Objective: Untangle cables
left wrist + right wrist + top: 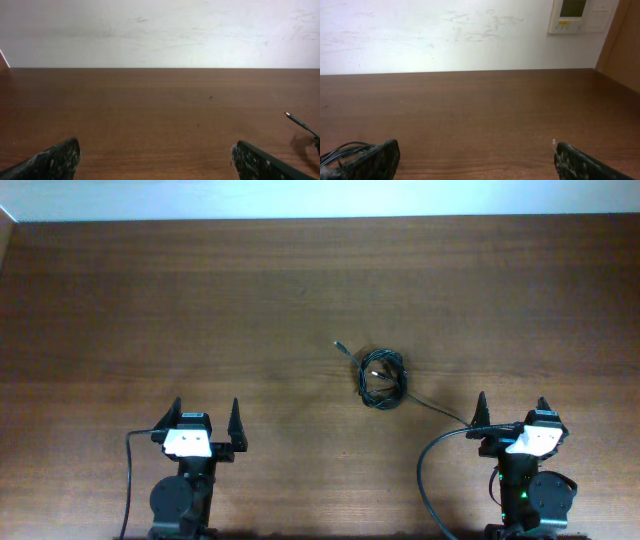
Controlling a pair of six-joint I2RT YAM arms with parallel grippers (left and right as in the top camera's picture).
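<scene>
Nearest of all are the two pincers, and both are spread wide with nothing between their fingers. The left pincer (206, 412) stands well apart from the cables (382, 376), on their near left. The right pincer (512, 408) is closer to them, on their near right, but not touching. A thick arm wire (424, 470) curves along the desk (300, 270) on the near right of the cables, beside the right arm.

A little farther out lie the cables themselves, a small dark knotted coil of thin cords, loops stacked and crossed over one another. From the right wrist view only their edge shows, low and just left of the left finger. One thin strand (437, 411) runs from the near right of the coil toward the right pincer. Whether it ends free there or slips under the arm wire cannot be told.

At the far left of the coil a single plug end (340, 345) pokes out on a short straight tail. The left wrist view catches it off to the right.

Beyond the cables there is only bare brown wood up to the white wall (320, 198).

By my reading the task has not started. No cord is lifted, none is separated, and the knot is whole. Everything remains: reaching the coil, gripping a free end and working each cord out.
</scene>
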